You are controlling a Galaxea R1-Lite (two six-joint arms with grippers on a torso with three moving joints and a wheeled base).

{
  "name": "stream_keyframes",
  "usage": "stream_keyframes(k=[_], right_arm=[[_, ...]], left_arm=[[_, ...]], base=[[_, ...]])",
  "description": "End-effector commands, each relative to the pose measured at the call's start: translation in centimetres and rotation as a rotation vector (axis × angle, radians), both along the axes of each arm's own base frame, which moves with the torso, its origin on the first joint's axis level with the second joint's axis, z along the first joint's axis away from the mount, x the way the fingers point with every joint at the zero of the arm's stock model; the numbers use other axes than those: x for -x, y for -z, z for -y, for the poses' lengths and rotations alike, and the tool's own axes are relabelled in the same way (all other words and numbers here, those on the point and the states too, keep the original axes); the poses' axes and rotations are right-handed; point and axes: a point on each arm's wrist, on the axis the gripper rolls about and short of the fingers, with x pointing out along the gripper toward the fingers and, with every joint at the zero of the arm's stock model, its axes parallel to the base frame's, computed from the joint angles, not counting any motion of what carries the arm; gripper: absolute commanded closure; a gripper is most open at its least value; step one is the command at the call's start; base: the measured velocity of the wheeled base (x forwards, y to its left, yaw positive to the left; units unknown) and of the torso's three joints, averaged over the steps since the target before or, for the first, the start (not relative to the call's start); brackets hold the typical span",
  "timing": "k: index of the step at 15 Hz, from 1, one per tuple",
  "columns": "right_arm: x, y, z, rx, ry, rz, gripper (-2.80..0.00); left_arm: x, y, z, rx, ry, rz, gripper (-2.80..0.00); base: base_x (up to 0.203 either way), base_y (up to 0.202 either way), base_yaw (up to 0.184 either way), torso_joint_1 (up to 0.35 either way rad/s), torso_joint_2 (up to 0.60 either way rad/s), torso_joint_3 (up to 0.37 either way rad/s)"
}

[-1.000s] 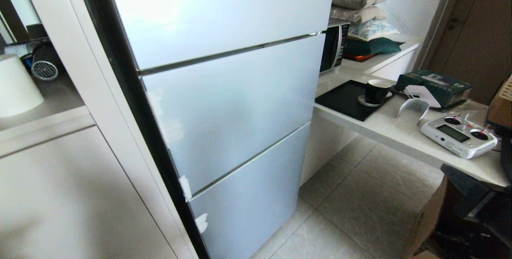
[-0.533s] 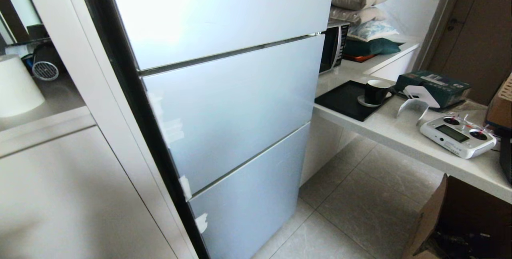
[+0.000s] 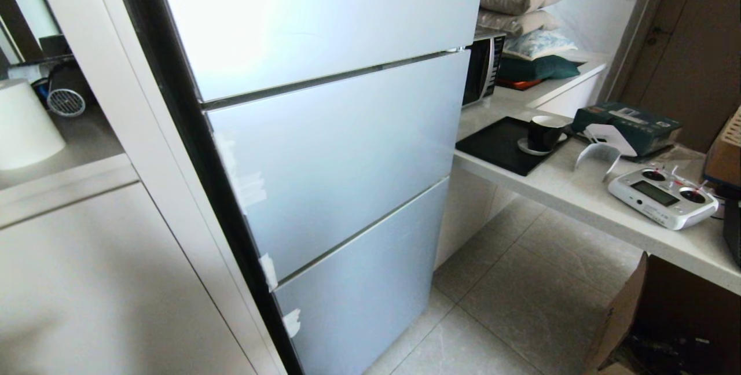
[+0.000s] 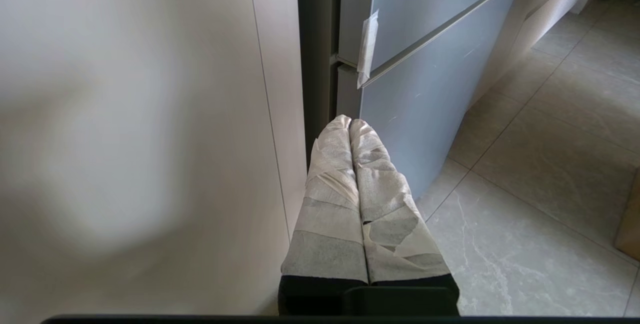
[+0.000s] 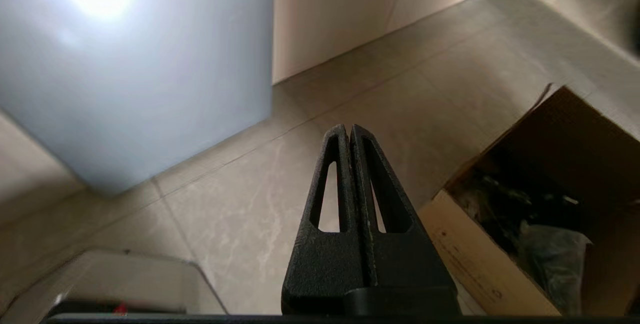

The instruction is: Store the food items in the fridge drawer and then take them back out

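The fridge (image 3: 336, 149) stands closed, its frosted blue-grey fronts all flush. The fridge drawer and the food items are hidden or out of view. Neither arm shows in the head view. My left gripper (image 4: 349, 122), its fingers wrapped in pale tape, is shut on nothing and hangs low by the fridge's bottom front (image 4: 430, 89), beside the white cabinet (image 4: 150, 139). My right gripper (image 5: 348, 128) is shut and empty, pointing down at the tiled floor (image 5: 260, 199) between the fridge's lower corner (image 5: 135, 89) and a cardboard box (image 5: 540, 214).
A stone counter (image 3: 579, 195) runs to the fridge's right, carrying a black tray (image 3: 498, 146), a black mug (image 3: 544, 132), a white remote controller (image 3: 663, 197) and a microwave (image 3: 483, 68). An open cardboard box (image 3: 631, 317) sits on the floor under it.
The dark arm at the head view's lower right, below the counter, has dropped out of sight. The fridge and the counter items have not moved.
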Motion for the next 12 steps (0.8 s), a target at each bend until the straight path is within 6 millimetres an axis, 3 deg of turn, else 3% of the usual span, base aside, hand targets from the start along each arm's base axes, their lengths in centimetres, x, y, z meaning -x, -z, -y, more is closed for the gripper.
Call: stream_keyframes(k=[1,4,7,12], right_arm=[[0.8,0.5,0.0,0.004,0.009,0.085,0.00],[2.0,1.0,-0.1,-0.001,0.000,0.220,0.00],[1.9,1.0,-0.1,-0.091,0.010,0.206,0.00],[1.9,1.0,-0.1,-0.098,0.012,0.207,0.00]], left_arm=[[0.0,0.0,0.0,-0.001,0.000,0.000,0.00],[0.0,0.0,0.0,0.000,0.000,0.001,0.00],[0.0,0.0,0.0,0.000,0.000,0.000,0.00],[0.0,0.0,0.0,0.000,0.000,0.000,0.00]], base=[[0.000,0.000,0.000,0.000,0.00,0.000],[0.000,0.000,0.000,0.000,0.00,0.000],[0.000,0.000,0.000,0.000,0.00,0.000],[0.000,0.000,0.000,0.000,0.00,0.000]])
